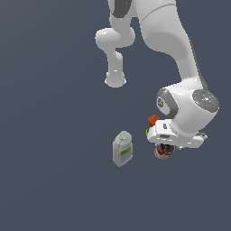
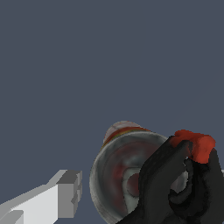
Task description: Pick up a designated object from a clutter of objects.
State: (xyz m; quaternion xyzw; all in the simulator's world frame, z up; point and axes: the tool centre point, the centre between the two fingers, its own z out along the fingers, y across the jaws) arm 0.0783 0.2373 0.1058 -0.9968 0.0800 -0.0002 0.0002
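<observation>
The red-and-white tin can (image 1: 160,153) lies just under my gripper (image 1: 165,147) at the exterior view's right. In the wrist view I look at the can's metal end (image 2: 119,175). A black clip with red tips (image 2: 183,175) lies against the can and covers part of it. One grey-white finger (image 2: 65,194) shows beside the can, with a small gap between them. The other finger is out of view. The jaws stand open with nothing held.
A grey-white bottle with a green label (image 1: 122,149) stands to the exterior view's left of the can. An orange ball (image 1: 154,120) and a sliver of a yellow-green ball (image 1: 148,131) show behind the hand. The arm's base (image 1: 115,80) is farther back.
</observation>
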